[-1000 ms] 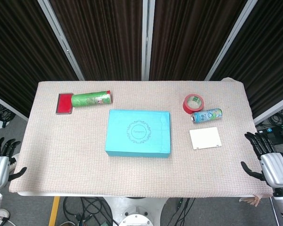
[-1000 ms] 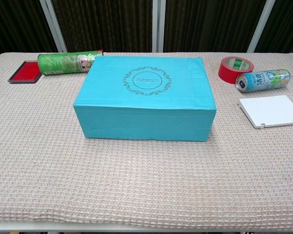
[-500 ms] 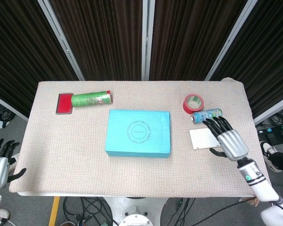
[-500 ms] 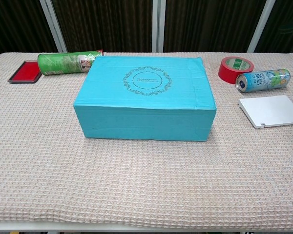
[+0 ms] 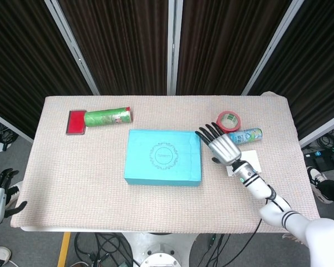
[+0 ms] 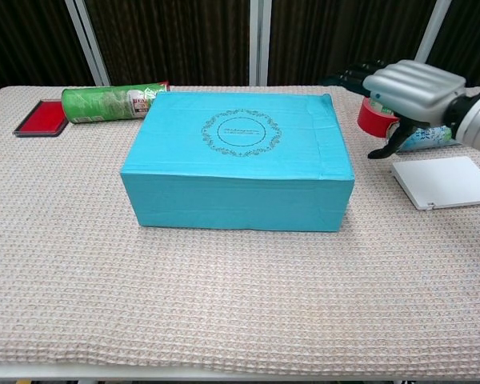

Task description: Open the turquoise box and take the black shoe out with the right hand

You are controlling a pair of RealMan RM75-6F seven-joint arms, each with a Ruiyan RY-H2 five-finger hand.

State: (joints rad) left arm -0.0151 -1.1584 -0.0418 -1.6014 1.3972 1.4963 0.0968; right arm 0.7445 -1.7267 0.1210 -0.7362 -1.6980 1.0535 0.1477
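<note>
The right hand (image 5: 225, 147) is held, fingers spread and empty, beside the closed turquoise box (image 5: 163, 157) at the table's (image 5: 72, 178) centre; bare cloth lies toward the near edge.

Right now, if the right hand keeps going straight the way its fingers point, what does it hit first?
Probably the right edge of the turquoise box: the right hand is open beside it, fingers angled up-left toward its far corner. Height is unclear; it might pass over.
</note>
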